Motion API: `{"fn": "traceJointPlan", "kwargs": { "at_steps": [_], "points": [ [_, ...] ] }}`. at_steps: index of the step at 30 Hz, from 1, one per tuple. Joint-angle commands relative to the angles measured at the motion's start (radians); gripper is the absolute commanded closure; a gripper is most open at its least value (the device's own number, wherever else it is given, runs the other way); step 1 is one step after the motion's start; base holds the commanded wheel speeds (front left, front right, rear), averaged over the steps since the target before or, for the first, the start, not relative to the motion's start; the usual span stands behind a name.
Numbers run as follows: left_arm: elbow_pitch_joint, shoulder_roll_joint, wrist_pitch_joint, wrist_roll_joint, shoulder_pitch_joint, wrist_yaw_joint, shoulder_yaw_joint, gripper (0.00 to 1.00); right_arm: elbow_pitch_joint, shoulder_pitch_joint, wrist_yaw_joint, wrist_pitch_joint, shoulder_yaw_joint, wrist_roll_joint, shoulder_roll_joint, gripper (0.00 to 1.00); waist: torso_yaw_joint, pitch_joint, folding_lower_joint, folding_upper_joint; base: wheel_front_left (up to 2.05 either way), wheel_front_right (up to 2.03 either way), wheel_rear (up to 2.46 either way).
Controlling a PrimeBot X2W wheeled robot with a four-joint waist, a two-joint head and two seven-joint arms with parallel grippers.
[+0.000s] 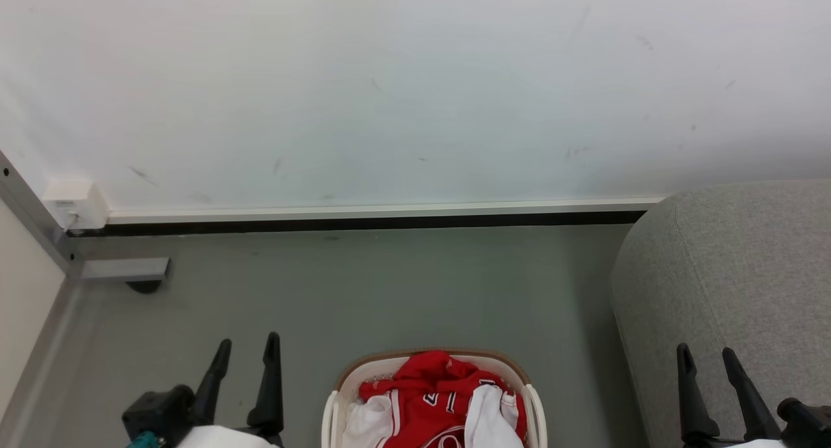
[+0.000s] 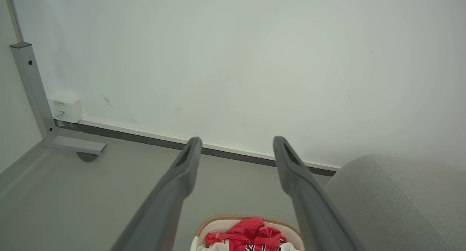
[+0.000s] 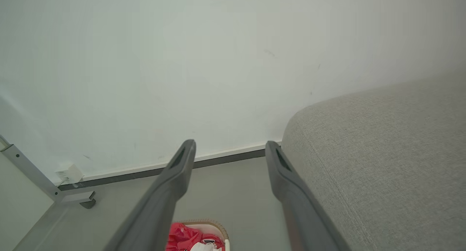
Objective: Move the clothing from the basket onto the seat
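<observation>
Heaped and crumpled inside the basket (image 1: 432,353): the clothing (image 1: 434,399), soft red cloth mixed with white panels, edged in red-and-white striped trim, with part of a white, black-outlined number turned upward. Bulges a little above the brown rim at the far side. Set down on the grey floor (image 1: 389,286), short of the white wall (image 1: 389,91), with the seat (image 1: 733,273) on the robot's right, near the basket but apart from it. Grey, woven, rounded at the corner.

Low at the left of the head view, the left claw (image 1: 248,341): released, two dark fingers spread and pointing toward the wall, gripping nothing, poised over bare floor just left of the basket. Low at the right, the right claw (image 1: 705,352): likewise released, fingers apart, nothing between them, in front of the seat's grey side. Both clear of the clothing.

From each wrist, between the parted fingers: wall and dark skirting strip, with the basket and its red heap lower down, at the bottom edge. In the far left corner, a white socket box (image 1: 74,201) on the wall beside a grey metal post (image 1: 32,214).
</observation>
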Motion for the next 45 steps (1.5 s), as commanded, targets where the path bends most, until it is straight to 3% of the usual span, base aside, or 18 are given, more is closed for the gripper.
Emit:
{"fn": "traceJointPlan", "kwargs": {
  "at_steps": [1, 14, 38, 45],
  "points": [
    [0.002, 0.017, -0.015, 0.029, 0.003, 0.005, -0.006, 0.00, -0.001, -0.008, -0.001, -0.010, -0.003, -0.033, -0.012, 0.00, 0.000, 0.000, 0.0000, 0.0000, 0.00, 0.00, 0.00],
    [0.022, 0.026, -0.044, 0.126, 0.011, 0.021, -0.019, 0.00, 0.031, 0.005, -0.002, -0.041, 0.012, -0.082, -0.012, 0.00, -0.001, -0.004, 0.0000, 0.0000, 0.00, 0.00, 0.00],
    [0.046, -0.016, -0.090, 0.296, 0.043, -0.046, 0.010, 0.00, 0.056, 0.003, -0.002, -0.086, 0.027, -0.207, -0.013, 0.00, 0.007, 0.001, 0.0000, 0.0000, 0.00, 0.00, 0.00],
    [0.056, -0.025, -0.101, 0.333, 0.048, -0.066, 0.018, 0.00, 0.064, 0.003, -0.002, -0.098, 0.031, -0.169, -0.012, 0.00, 0.006, 0.002, 0.0000, 0.0000, 0.00, 0.00, 0.00]
  ]
}}
